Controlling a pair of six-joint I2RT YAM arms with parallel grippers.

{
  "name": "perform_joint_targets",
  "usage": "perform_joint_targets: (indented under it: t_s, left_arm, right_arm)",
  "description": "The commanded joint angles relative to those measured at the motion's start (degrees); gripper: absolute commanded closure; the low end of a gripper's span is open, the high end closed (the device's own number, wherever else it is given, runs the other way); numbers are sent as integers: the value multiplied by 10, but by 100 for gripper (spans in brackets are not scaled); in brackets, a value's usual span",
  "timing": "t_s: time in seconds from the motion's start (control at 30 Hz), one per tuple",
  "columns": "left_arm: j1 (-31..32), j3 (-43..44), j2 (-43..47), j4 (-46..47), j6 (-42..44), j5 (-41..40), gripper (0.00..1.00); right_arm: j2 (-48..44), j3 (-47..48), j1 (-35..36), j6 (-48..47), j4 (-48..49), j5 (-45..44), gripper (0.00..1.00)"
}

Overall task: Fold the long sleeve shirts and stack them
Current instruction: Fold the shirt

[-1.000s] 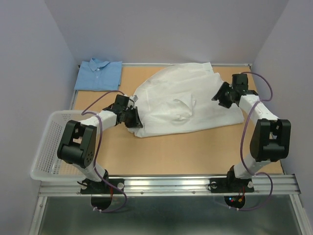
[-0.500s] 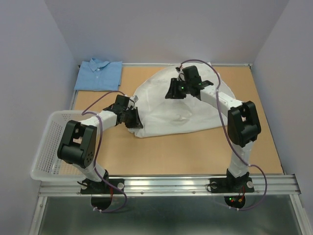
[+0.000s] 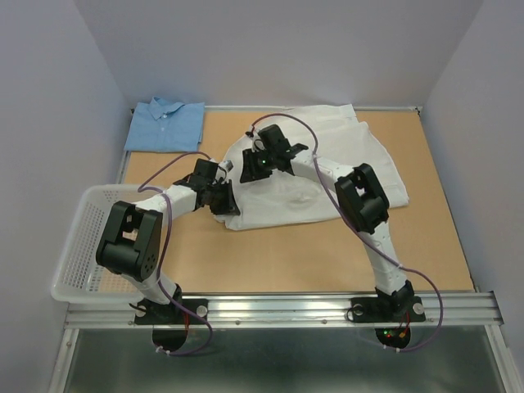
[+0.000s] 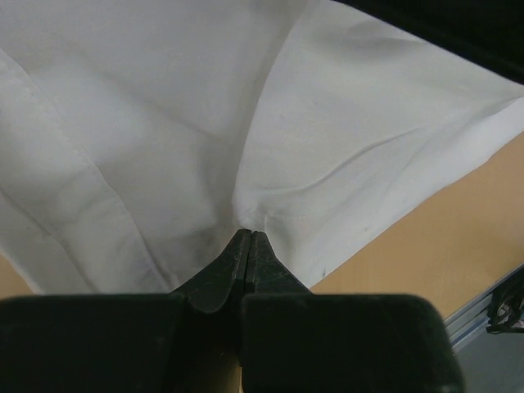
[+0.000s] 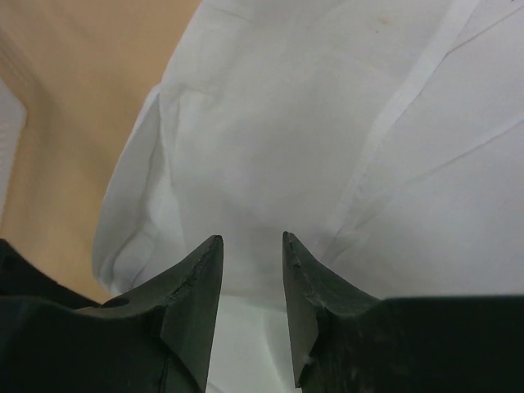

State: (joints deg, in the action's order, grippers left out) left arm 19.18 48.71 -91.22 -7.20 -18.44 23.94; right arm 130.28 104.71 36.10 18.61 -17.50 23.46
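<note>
The white shirt lies spread and rumpled over the table, running from the centre out toward 1 o'clock, while the blue shirt sits folded at the 10 o'clock corner and the mesh basket hangs off the edge at 8 o'clock. The left gripper has its jaws pressed tight together on a pinch of the white shirt's edge at the 7 o'clock side of the garment, and creases fan out from that pinch. The right gripper hovers over the shirt's 10 o'clock part with its jaws partly apart and nothing between them; only flat cloth shows below. The step in hand looks like taking a second hold so that the shirt can be pulled flat or folded over. To do it well, the right fingers should drop onto an edge or seam rather than mid-panel, catch one layer only, and close fully before either arm pulls. The two holds should then move together, or the cloth will bunch.
</note>
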Motion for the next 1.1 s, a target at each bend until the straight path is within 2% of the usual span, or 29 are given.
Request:
perform_joint_targets:
  t_s: [0.0, 0.4, 0.63, 0.93, 1.07]
  left_arm:
    - [5, 12, 28, -11, 10, 6, 100]
    - [14, -6, 73, -60, -1, 10, 100]
    - [14, -30, 103, -104, -5, -2, 100]
    - [14, -59, 104, -113, -17, 3, 100]
    - [14, -71, 98, -113, -24, -21, 100]
  right_arm:
    - [37, 39, 0, 6, 16, -13, 59]
    - [93, 65, 2, 33, 6, -56, 59]
    - [97, 72, 2, 40, -9, -90, 59]
    - [89, 67, 2, 41, -17, -109, 59]
    - [85, 65, 2, 39, -18, -112, 58]
